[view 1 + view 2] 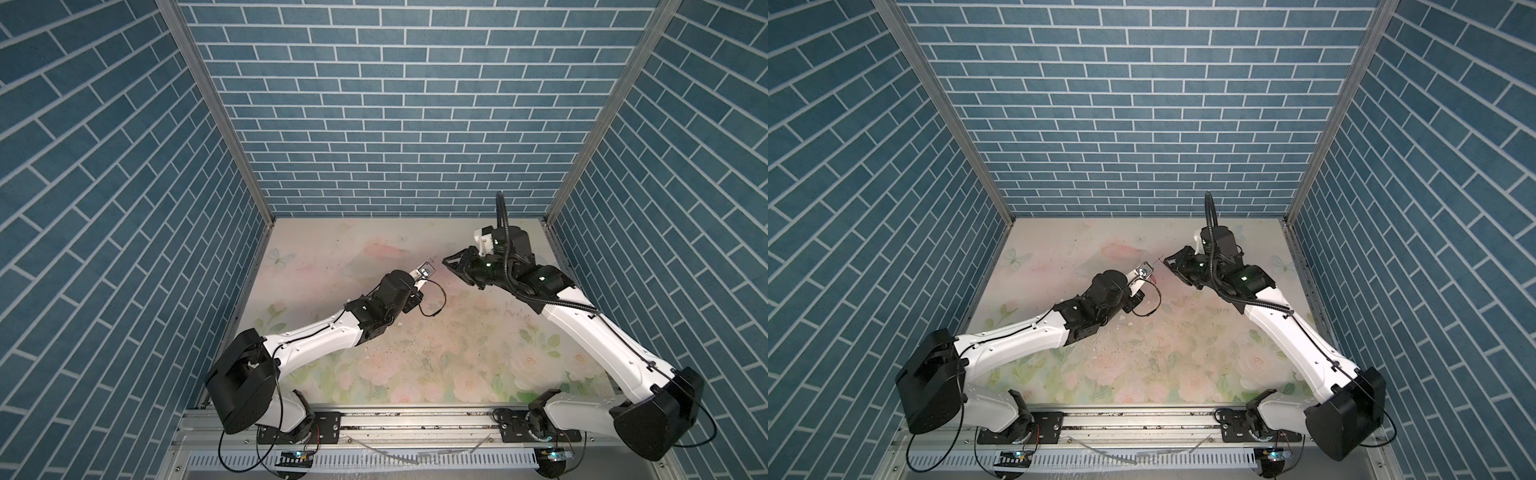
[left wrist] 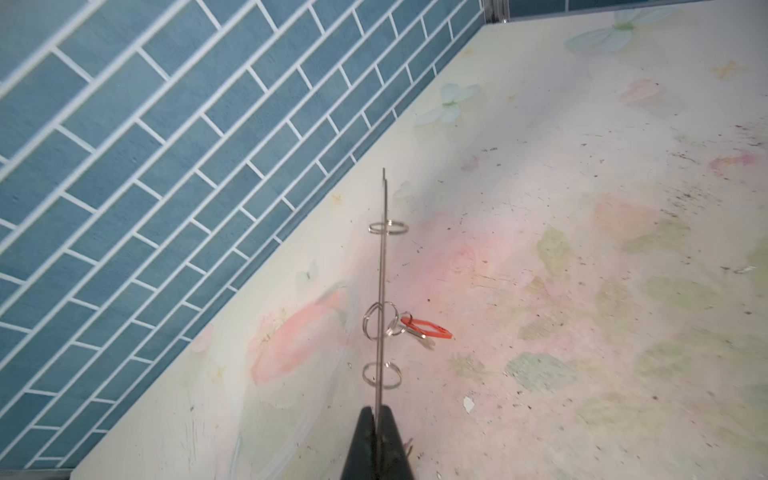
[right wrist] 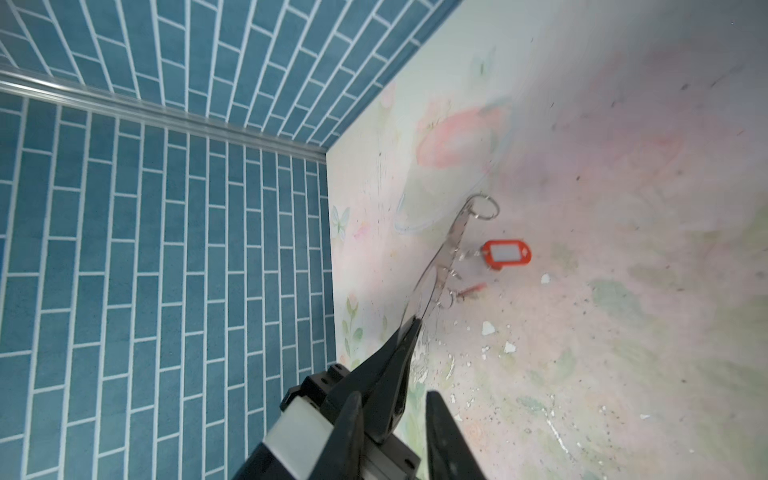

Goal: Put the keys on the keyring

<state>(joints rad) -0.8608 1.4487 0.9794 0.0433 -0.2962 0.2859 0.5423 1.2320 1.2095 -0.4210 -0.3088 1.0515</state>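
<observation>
My left gripper is shut on one end of the keyring, held above the table. The keyring shows edge-on as a thin grey line with three small silver rings threaded on it. A silver key with an orange-red tag hangs from the middle ring. In the right wrist view the keyring is blurred. Beside it are a white-labelled tag and a second tag, seen edge-on. My right gripper is open and holds nothing. In both top views it sits just right of the keyring's tip.
The floral table mat carries white chips and dark specks. Blue brick walls enclose the left, back and right. A black cable loop hangs off the left wrist. The left gripper's fingers show between my right gripper's fingers in the right wrist view.
</observation>
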